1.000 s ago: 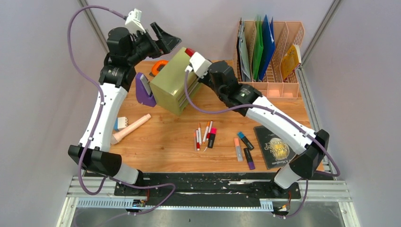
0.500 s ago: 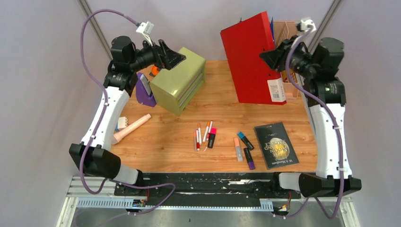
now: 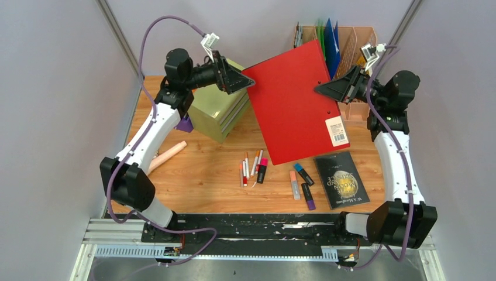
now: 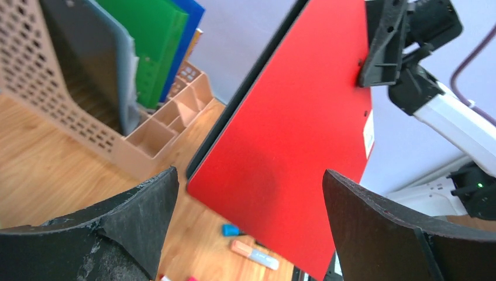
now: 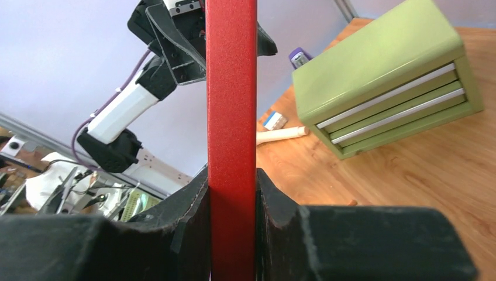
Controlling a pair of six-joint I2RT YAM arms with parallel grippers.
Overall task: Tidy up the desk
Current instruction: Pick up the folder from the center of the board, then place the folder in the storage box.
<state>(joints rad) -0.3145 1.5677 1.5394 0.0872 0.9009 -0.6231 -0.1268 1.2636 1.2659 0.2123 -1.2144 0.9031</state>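
Note:
The desk (image 3: 199, 181) is an orange-brown wood-grain tabletop. Above its middle a large red binder (image 3: 292, 111) hangs tilted, a white label at its lower right corner. My right gripper (image 3: 323, 89) is shut on the binder's right edge; in the right wrist view its jaws press both faces of the red binder (image 5: 231, 88). My left gripper (image 3: 241, 79) stands open at the binder's upper left corner. In the left wrist view the red binder (image 4: 304, 134) fills the space ahead of the wide-apart fingers (image 4: 140, 205), not touching them.
An olive-green drawer chest (image 3: 217, 114) stands at the back left, under the left arm. A peach file rack (image 3: 351, 58) with folders is at the back right. Markers (image 3: 252, 167), highlighters (image 3: 301, 181), a black book (image 3: 341, 179) and a pale cylinder (image 3: 169, 155) lie on the desk.
The right arm left the drawer chest and now grips the red binder, which has tipped from upright at the right towards the middle. The open left gripper has swung right to the binder's corner.

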